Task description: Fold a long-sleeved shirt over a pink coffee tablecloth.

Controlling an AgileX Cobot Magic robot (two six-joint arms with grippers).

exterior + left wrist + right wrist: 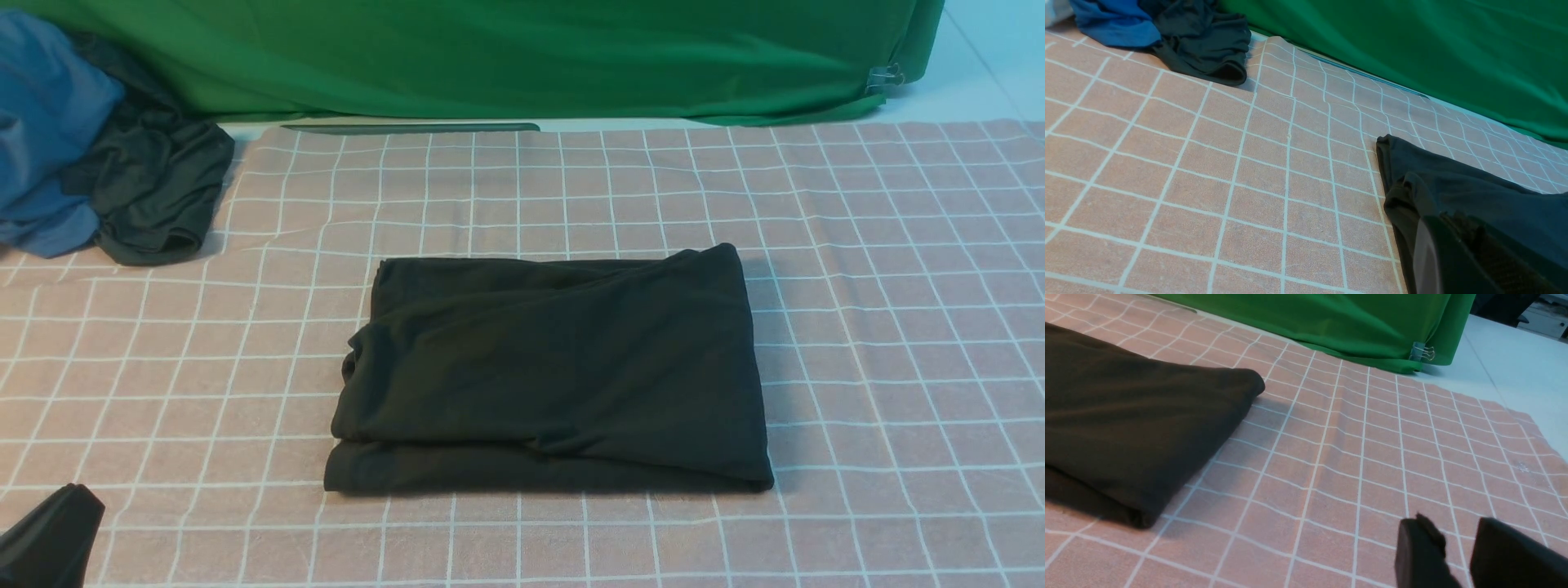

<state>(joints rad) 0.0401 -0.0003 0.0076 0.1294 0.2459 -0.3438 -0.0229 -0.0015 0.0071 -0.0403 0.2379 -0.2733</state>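
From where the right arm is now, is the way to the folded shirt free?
Probably yes: only bare pink coffee tablecloth lies between the open right tool and the long-sleeved shirt; nothing stands in between.

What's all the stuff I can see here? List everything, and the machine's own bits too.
long-sleeved shirt: one, black, folded into a rectangle, middle of the tablecloth
pink coffee tablecloth: one, dusty pink with white grid, spread across the table
dark garment: one, grey-black, crumpled at far left
blue cloth: one, blue, bunched beside the dark garment
green fabric: one, green, draped along the back
binder clip: one, metal, on the green fabric's right corner
left gripper: one, black, near left, closed, empty
right gripper: one, black, open, empty, right of the shirt
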